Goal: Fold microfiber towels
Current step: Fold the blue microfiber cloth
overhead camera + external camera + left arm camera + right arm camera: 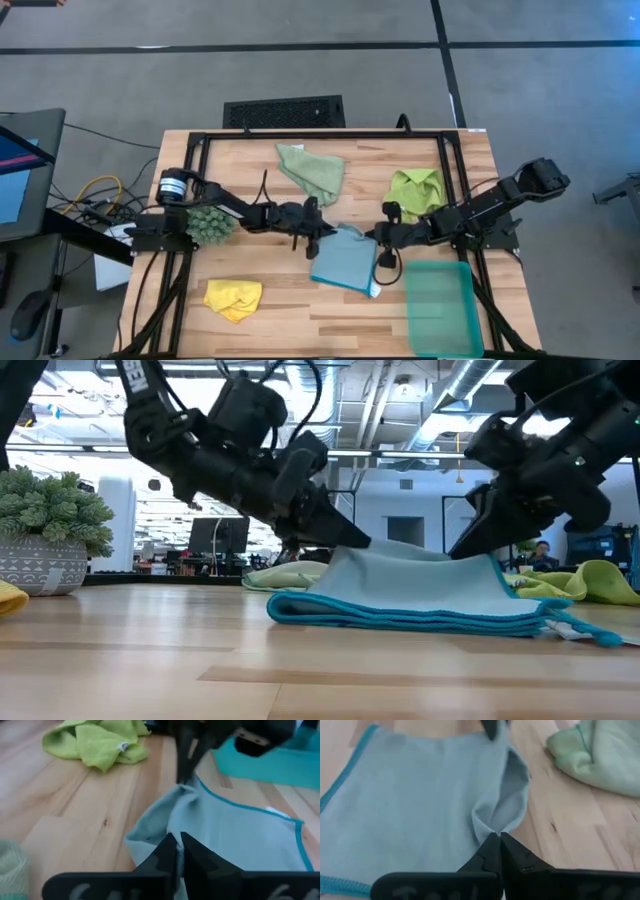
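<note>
Light blue towel (pixel 345 258) is lying mid-bench, already doubled over, judging by the stacked teal-edged layers in the low view. Both arms are meeting over it.

Left tool (pixel 176 851) is pinching the towel's left end, fingers closed on a raised pleat of cloth. Right tool (pixel 496 845) is doing the same at the right end, clamped on a puckered bit of hem. From the low view, both ends are being held slightly off the bench (pixel 300 310) while the lower layers are lying on the wood.

Step in hand, as I read it: carrying one held edge across to make the next fold.

To do it well:
- Both tools should be rising together and level, so the cloth is hanging taut between them rather than twisting.
- Lift only enough for the free layers to clear the bench; too high and the lower fold will likely be falling open.
- Travel toward the opposite edge in one even sweep, matching teal hems before letting go.
- Neither grip looks deep; a fast pull risks slipping a layer.

Other towels are waiting: pale sage green towel (pixel 312 170) far centre, lime green towel (pixel 417 190) far right, yellow towel (pixel 233 298) near left. Teal tray (pixel 442 307) is sitting near right, close beside the blue cloth; keep the sweep clear of it.
</note>
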{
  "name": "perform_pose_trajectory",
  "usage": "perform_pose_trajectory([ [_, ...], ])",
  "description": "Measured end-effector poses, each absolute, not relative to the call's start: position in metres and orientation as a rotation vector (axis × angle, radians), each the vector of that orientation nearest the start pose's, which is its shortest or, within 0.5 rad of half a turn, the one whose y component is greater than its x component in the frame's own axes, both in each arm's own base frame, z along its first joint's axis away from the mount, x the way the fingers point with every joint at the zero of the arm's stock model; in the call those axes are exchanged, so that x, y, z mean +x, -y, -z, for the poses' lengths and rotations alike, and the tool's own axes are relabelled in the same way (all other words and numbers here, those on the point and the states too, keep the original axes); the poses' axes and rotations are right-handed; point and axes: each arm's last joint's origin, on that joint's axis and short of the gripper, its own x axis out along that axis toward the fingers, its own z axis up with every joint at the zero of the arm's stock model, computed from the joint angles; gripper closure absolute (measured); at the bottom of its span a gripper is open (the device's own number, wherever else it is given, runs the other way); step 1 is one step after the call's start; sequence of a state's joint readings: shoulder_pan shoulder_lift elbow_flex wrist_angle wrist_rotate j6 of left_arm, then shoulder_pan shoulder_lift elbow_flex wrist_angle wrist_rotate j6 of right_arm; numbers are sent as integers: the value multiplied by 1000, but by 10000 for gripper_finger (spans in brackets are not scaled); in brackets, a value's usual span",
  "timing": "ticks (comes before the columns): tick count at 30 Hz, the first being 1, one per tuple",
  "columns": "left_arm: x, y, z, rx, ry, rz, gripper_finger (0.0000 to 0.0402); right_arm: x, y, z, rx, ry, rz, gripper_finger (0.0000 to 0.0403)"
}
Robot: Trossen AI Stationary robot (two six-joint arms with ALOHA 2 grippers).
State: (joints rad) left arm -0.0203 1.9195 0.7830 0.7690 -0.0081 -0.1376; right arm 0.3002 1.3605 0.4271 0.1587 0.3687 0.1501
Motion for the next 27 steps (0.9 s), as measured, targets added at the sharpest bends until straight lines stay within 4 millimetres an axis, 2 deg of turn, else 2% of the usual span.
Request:
perform_pose_trajectory([
  [3,357,19,-120,-61,-377,-20,397,220,-53,-134,-65,-728,154,381],
  [6,356,27,-120,-10,-378,-24,393,219,-48,-134,-1,-744,199,359],
  [11,355,34,-120,36,-373,-35,395,212,-38,-141,88,-755,276,286],
  [15,355,34,-121,32,-371,-36,396,208,-28,-153,189,-683,380,226],
  [20,356,36,-122,26,-358,-36,394,221,-37,-159,161,-580,225,179],
  [27,357,39,-124,27,-343,-27,395,242,-35,-136,46,-593,69,159],
])
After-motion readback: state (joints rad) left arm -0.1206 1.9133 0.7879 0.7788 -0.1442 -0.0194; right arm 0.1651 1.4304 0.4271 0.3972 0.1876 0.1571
